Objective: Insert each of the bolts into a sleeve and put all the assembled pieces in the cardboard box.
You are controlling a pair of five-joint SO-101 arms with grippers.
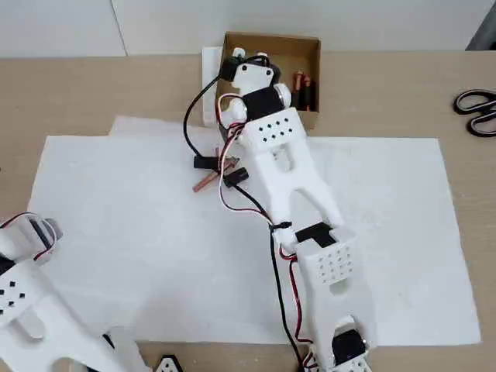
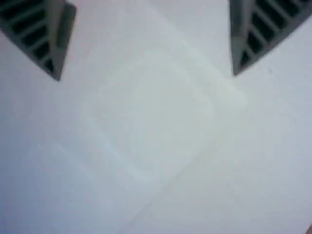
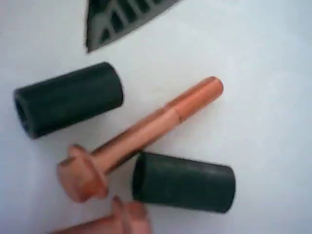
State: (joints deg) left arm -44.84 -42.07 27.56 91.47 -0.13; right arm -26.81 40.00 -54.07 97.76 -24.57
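Some assembled pieces (image 1: 304, 89) sit in the cardboard box (image 1: 310, 48). By the sheet (image 1: 116, 232)'s far edge we see sleeves (image 3: 68, 97) and bolts (image 3: 146, 131) loose (left gripper (image 2: 146, 44) spread, right gripper (image 1: 230, 155) unclear).

Right arm (image 1: 288, 159) stretched out long toward the cardboard box (image 1: 271, 36), wrist bent down over the box's front edge, left arm (image 1: 31, 310) folded low, well apart from the box, left gripper (image 2: 145, 75) pointing down, jaws spread wide
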